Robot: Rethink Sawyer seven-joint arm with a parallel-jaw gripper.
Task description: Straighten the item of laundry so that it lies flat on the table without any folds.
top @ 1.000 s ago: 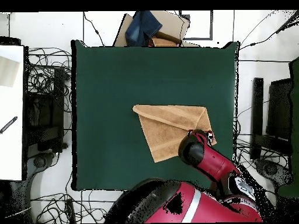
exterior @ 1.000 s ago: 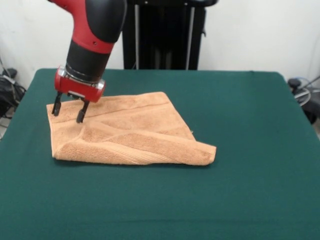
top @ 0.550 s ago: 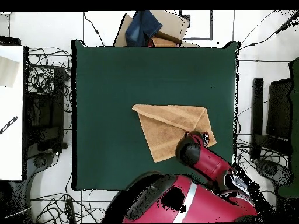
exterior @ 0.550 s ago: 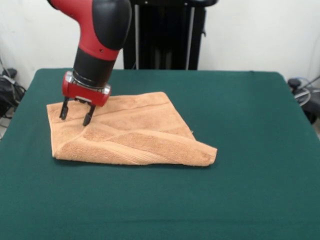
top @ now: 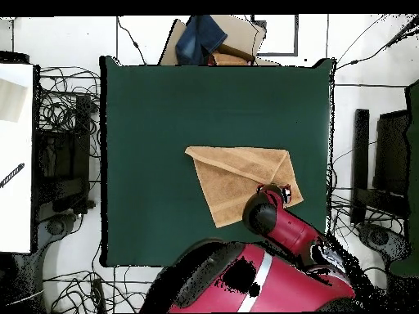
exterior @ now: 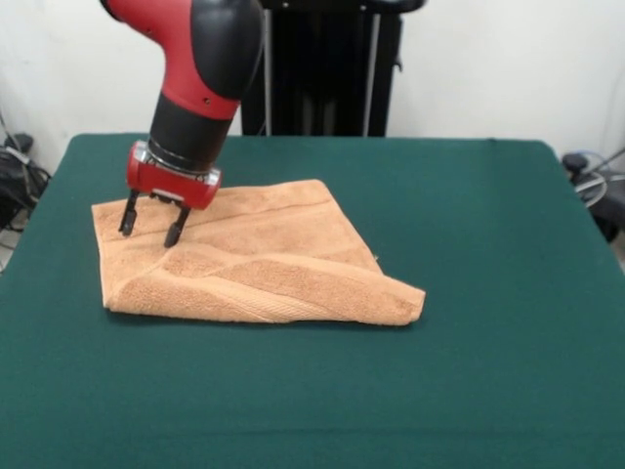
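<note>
Green felt surface (exterior: 508, 391), white wall behind, black pedestal at the far side. Front view: peach-orange towel (exterior: 264, 264) lies left of centre on the surface, still doubled over — a diagonal fold ridge runs from the picture's left toward a thick rolled corner at lower right, and a woven band shows along the near edge. Long axis runs roughly left to right across the picture. Hand (exterior: 151, 223) hangs over the towel's far-left corner, fingers spread and pointing down, tips just above or barely at the cloth; contact cannot be settled from here. Nothing is pinched between them. Most of the towel therefore lies to the picture's right and nearer the camera from the hand, with the folded-over layer starting just beside the fingertips. Overhead view: towel (top: 233, 176) sits right of centre on the surface (top: 147, 123), reading as a kite shape with one pointed flap at the upper left. The arm's wrist covers the hand, so its spread is not confirmed here; it stands over the towel's edge nearest the base. Judgement: any unfolding pull starts at this corner and runs away from the fold ridge.
</note>
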